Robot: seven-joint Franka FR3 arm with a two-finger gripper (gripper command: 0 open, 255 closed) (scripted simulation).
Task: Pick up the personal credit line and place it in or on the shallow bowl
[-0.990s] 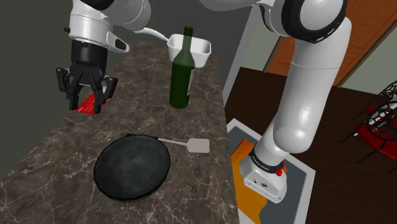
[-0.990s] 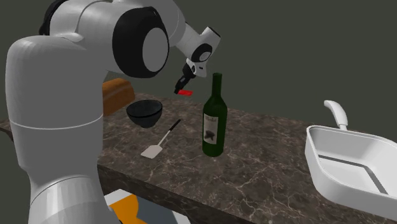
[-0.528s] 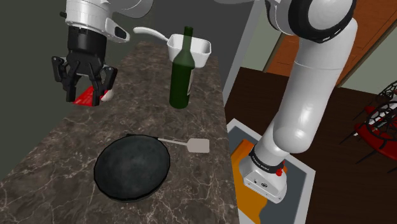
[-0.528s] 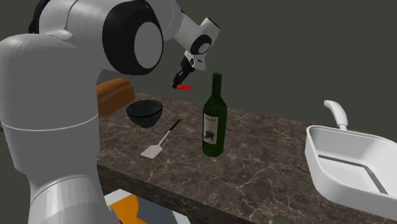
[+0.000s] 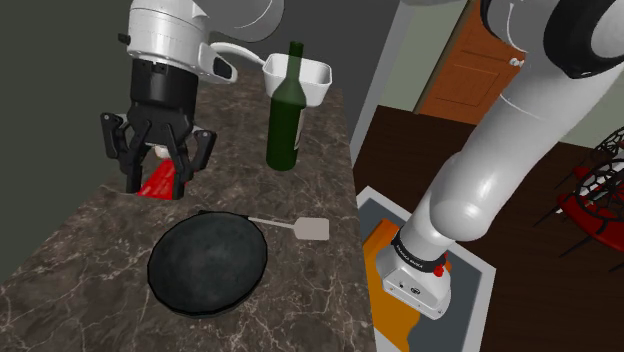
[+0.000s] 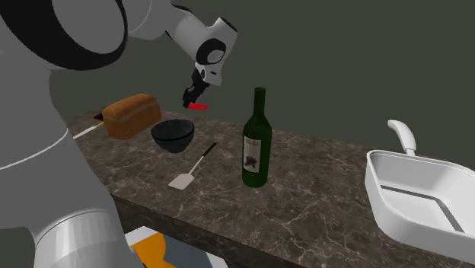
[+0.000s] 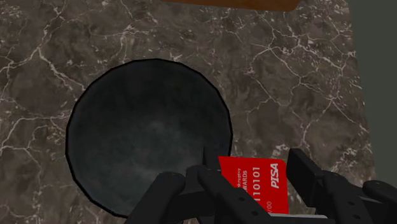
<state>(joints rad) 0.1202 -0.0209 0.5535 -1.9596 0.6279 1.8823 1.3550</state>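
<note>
A white robot arm with dark joints reaches over a dark, white-veined marble countertop. At the second exterior view's right sits a white rectangular pan with a curved handle. A round, shallow, dark grey bowl rests on the counter, with a brown bread loaf beyond it. A dark green wine bottle stands upright, well apart from the bowl. A small spatula with a black handle and pale blade lies just beside the bowl. The black gripper clasps a red card with white lettering, lifted off the counter, over the bowl's rim.
</note>
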